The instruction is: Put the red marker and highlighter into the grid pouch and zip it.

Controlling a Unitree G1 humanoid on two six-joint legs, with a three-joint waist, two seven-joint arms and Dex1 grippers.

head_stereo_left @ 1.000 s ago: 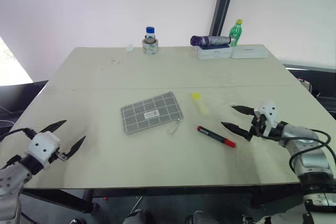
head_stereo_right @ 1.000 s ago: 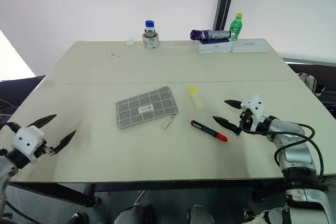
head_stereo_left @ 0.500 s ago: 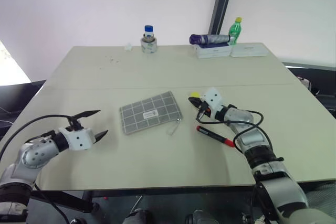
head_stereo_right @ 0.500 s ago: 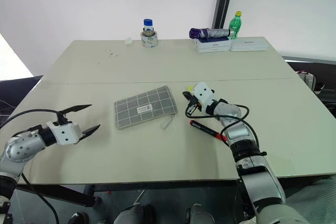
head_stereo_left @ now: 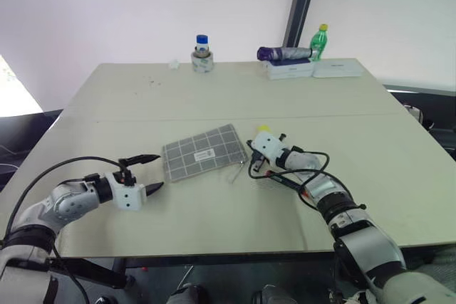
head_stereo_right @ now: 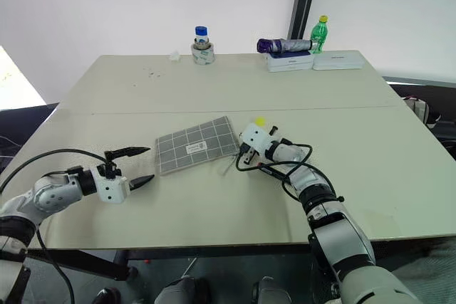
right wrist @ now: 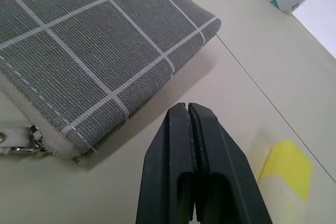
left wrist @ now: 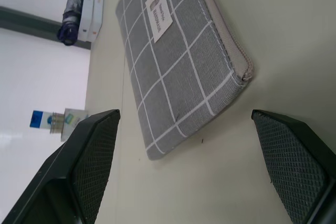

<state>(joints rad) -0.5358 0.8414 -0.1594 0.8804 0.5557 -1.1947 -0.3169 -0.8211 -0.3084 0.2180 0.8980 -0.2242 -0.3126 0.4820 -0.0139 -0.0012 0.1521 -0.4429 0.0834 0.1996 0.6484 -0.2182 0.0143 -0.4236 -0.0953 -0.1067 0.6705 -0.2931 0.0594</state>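
The grid pouch (head_stereo_left: 205, 152) is lying zipped at frame centre on the counter (head_stereo_left: 214, 97). The left gripper (head_stereo_left: 140, 174) is being held wide open lower left; the right gripper (head_stereo_left: 251, 164), fingers pressed together and empty, is poised by the zipper pull (right wrist: 16, 139), which should be pinched squarely while the pouch is being steadied. The highlighter (right wrist: 281, 179) and red marker (head_stereo_left: 285, 182) are lying right of centre.

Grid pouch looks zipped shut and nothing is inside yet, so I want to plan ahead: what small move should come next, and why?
Probably reopen the right pincer and take the white zipper pull. It is shut on nothing beside the grid pouch, between its corner and the highlighter, while the left pincer hangs open at the pouch's other end, apparently ready to brace it.
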